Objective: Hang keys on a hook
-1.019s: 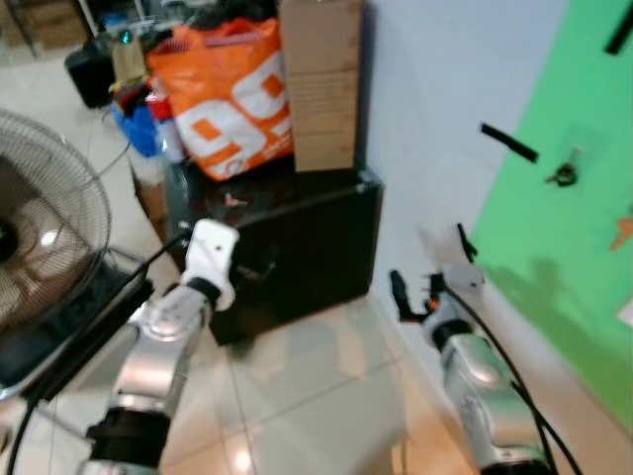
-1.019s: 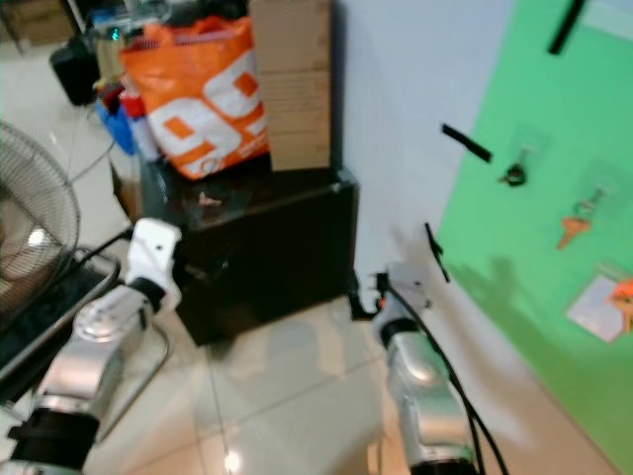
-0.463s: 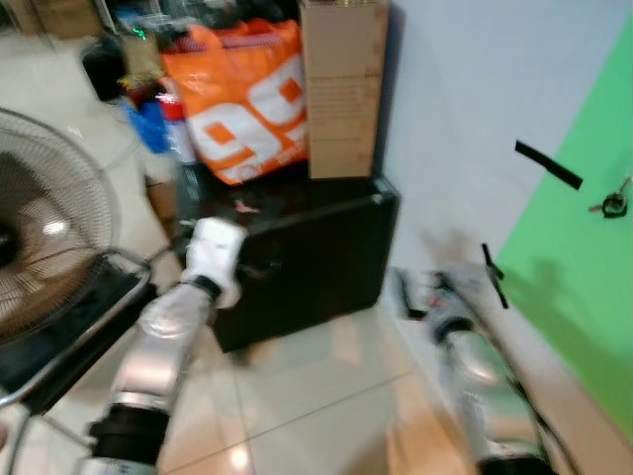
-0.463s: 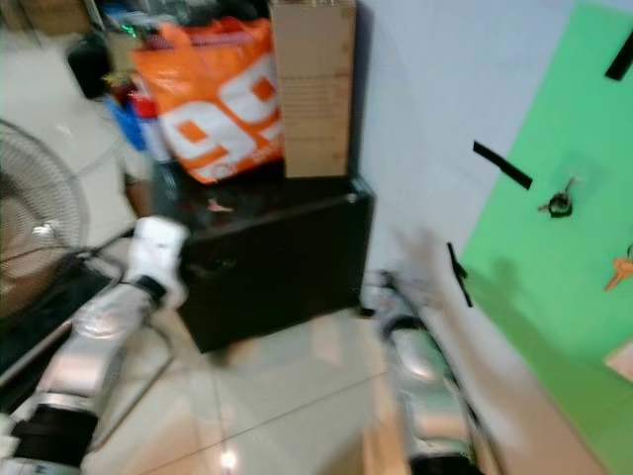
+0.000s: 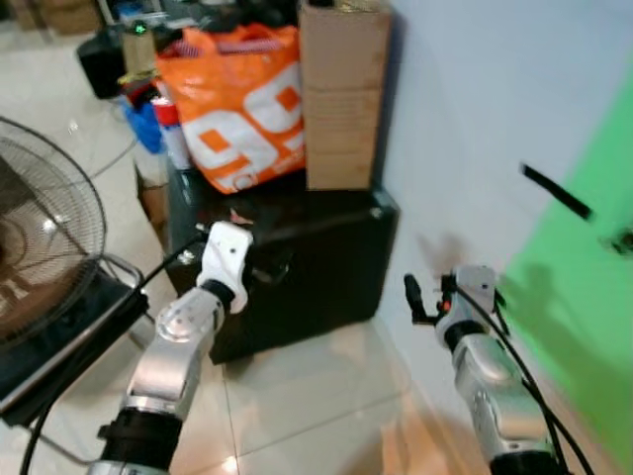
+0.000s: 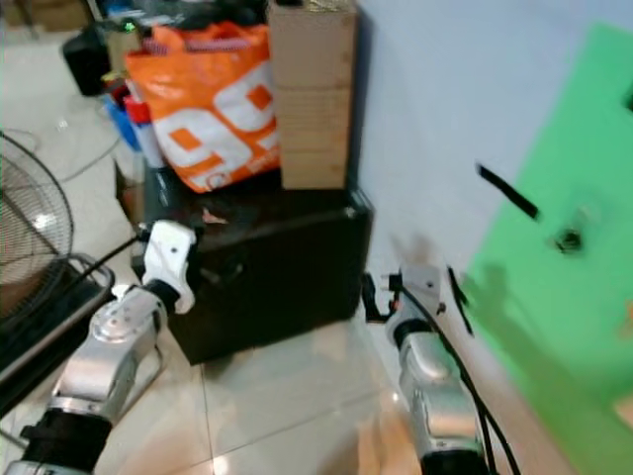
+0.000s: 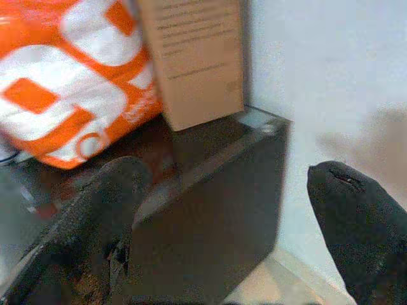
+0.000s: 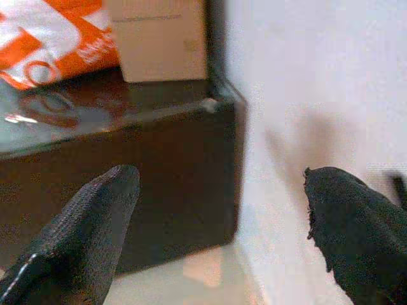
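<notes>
Black cabinet (image 5: 316,252), "99" orange bag (image 5: 242,104)

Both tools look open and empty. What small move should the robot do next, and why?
Probably turn a little to its left, toward the black cabinet. A bunch of keys already hangs on the green panel, blurred, near the picture's edge. The left tool and right tool are open, holding nothing, and face the black cabinet, so the keys lying on it should come first.
</notes>
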